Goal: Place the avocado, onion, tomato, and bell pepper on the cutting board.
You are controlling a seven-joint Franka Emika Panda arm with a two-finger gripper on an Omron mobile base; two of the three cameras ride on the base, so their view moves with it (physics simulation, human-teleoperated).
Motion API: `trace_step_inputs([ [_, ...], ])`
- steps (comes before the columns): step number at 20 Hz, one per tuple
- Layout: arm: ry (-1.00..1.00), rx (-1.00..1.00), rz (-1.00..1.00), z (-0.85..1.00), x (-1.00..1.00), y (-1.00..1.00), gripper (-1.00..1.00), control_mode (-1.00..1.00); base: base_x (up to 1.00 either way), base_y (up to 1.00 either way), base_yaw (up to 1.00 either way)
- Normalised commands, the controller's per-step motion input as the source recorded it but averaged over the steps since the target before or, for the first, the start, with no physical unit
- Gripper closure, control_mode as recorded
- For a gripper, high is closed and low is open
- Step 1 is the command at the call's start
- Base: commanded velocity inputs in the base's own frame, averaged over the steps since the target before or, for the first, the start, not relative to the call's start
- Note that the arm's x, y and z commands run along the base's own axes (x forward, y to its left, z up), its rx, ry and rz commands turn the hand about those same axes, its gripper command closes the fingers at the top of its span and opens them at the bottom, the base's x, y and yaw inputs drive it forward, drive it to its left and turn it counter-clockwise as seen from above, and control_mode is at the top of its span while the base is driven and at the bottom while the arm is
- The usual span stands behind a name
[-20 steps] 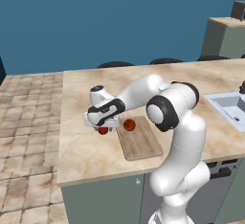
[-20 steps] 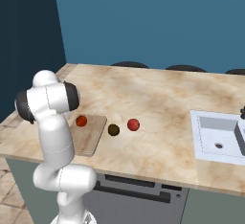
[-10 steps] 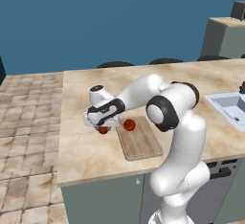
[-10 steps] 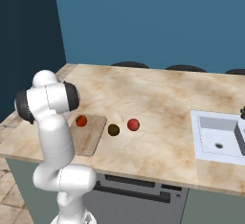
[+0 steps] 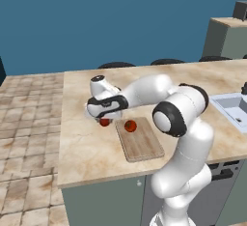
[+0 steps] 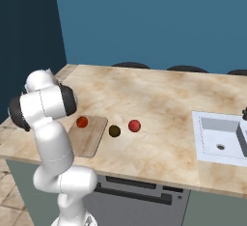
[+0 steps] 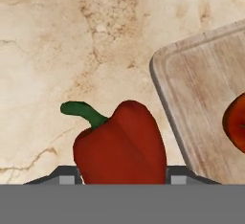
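Low over the worktop (image 5: 82, 143), the claw (image 5: 103, 119) holds the bell pepper (image 7: 119, 144), just left of the cutting board (image 5: 142, 140). A shallow hold on the lumpy pepper could let it roll or knock the tomato (image 5: 130, 126) on the board. Avocado (image 6: 114, 131) and onion (image 6: 134, 125) lie right, off the board.

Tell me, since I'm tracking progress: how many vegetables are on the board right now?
1: the tomato on the board. The pepper is held in the claw, lifted beside the board; the avocado and onion sit on the counter.
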Motion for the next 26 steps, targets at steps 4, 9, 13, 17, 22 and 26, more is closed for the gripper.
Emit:
trace_step_inputs([
  [4, 0.0, 0.0, 0.0, 0.29, 0.0, -0.32, 1.0, -1.0, 0.0, 0.0, 0.0],
  [9, 0.0, 0.0, 0.0, 0.24, 0.0, -0.43, 1.0, -1.0, 0.0, 0.0, 0.0],
  [13, 0.0, 0.0, 0.0, 0.22, 0.0, -0.49, 1.0, -1.0, 0.0, 0.0, 0.0],
  [17, 0.0, 0.01, 0.0, 0.09, 0.0, -0.49, 1.0, -1.0, 0.0, 0.0, 0.0],
  [22, 0.0, 0.01, 0.0, 0.0, 0.0, -0.51, 1.0, -1.0, 0.0, 0.0, 0.0],
  [26, 0.0, 0.01, 0.0, 0.0, 0.0, -0.52, 1.0, -1.0, 0.0, 0.0, 0.0],
])
